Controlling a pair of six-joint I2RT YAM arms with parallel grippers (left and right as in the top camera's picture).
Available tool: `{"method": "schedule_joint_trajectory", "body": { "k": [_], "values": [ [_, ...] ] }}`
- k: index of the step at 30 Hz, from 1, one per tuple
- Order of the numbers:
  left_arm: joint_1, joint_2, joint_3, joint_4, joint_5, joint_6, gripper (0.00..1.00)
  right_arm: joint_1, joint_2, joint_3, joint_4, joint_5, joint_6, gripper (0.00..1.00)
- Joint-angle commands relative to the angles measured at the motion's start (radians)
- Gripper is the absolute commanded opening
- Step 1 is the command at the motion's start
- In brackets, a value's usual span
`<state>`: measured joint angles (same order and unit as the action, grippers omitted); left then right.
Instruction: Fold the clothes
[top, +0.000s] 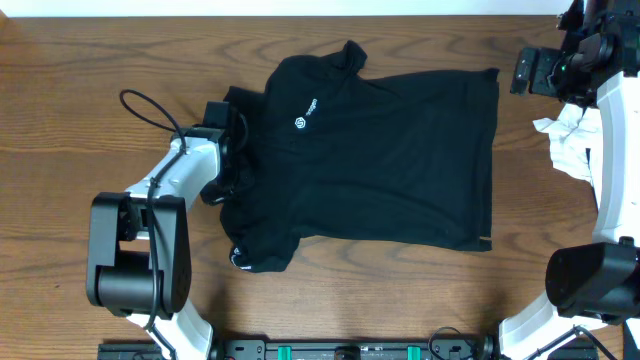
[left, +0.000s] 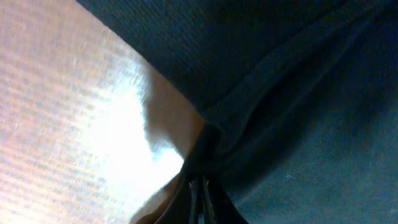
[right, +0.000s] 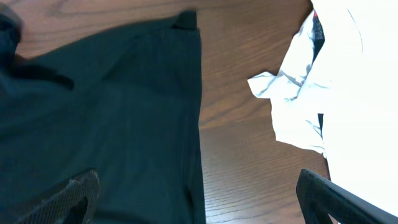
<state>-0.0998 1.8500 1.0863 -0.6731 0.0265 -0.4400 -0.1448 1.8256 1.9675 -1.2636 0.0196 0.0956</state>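
Black fabric fills the left wrist view. Left gripper (left: 200, 186) is clamped on a bunched fold at the T-shirt (top: 400, 150) edge, arm reaching low across the table (top: 80, 60) from its left side. The shirt lies spread mid-table, logo up. Right gripper (right: 198, 186) has its jaws wide and holds nothing, raised at the far right corner past the shirt's hem, with a white garment (top: 568, 140) beside it.

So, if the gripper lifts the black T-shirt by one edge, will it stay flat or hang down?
Probably it hangs limp: the black T-shirt bunches into soft folds where the left gripper pinches it. It looks thin and light, so the rest would likely drag over the table.
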Motion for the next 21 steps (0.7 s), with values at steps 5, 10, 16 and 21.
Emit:
{"method": "schedule_joint_trajectory", "body": {
  "k": [5, 10, 16, 21],
  "values": [
    [0.0, 0.041, -0.135, -0.08, 0.003, -0.032, 0.06, 0.001, 0.0, -0.002, -0.002, 0.01, 0.012, 0.99],
    [-0.009, 0.04, -0.138, -0.154, 0.008, -0.06, 0.06, 0.001, 0.0, -0.002, -0.002, 0.01, 0.012, 0.99],
    [-0.036, 0.02, -0.137, -0.221, 0.015, -0.059, 0.06, 0.001, 0.0, -0.002, -0.002, 0.01, 0.012, 0.99],
    [-0.037, -0.079, -0.067, -0.291, 0.015, -0.059, 0.06, 0.002, 0.0, -0.002, -0.002, 0.01, 0.012, 0.99]
  ]
}}
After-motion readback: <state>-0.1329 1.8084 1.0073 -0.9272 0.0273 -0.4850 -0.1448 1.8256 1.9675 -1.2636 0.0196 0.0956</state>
